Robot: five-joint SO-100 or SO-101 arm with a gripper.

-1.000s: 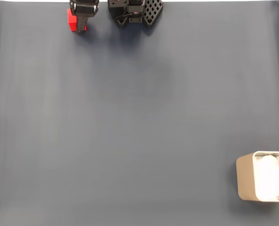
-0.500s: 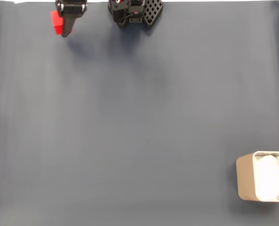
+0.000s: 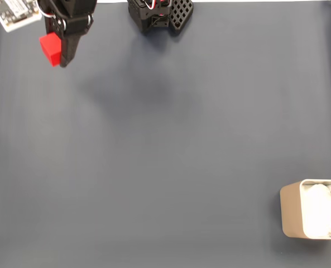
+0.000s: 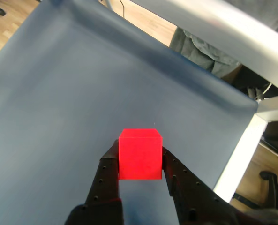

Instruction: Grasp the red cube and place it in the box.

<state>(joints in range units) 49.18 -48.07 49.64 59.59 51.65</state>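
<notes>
- One red cube [image 3: 51, 48] sits clamped in the gripper [image 3: 58, 53] near the top left corner of the fixed view, above the dark blue-grey table mat [image 3: 165, 156]; the box [image 3: 291, 215], white padding [image 3: 320, 216] inside, stands well apart at the lower right edge; the arm's black base [image 3: 159, 14] shows at top centre, a small circuit board [image 3: 14, 12] at the far top left.
- Two black fingers [image 4: 108, 180] press the cube's [image 4: 139, 154] opposite sides in the wrist view, jaws closed on it, the cube apparently lifted clear of the mat [image 4: 73, 93]; a metal frame bar [image 4: 214, 18] and wooden floor [image 4: 12, 18] lie beyond.
- Judged step: grasp made, carry in hand; the next move calls for a long diagonal swing across the mat to above the box, then letting go over the padding.
</notes>
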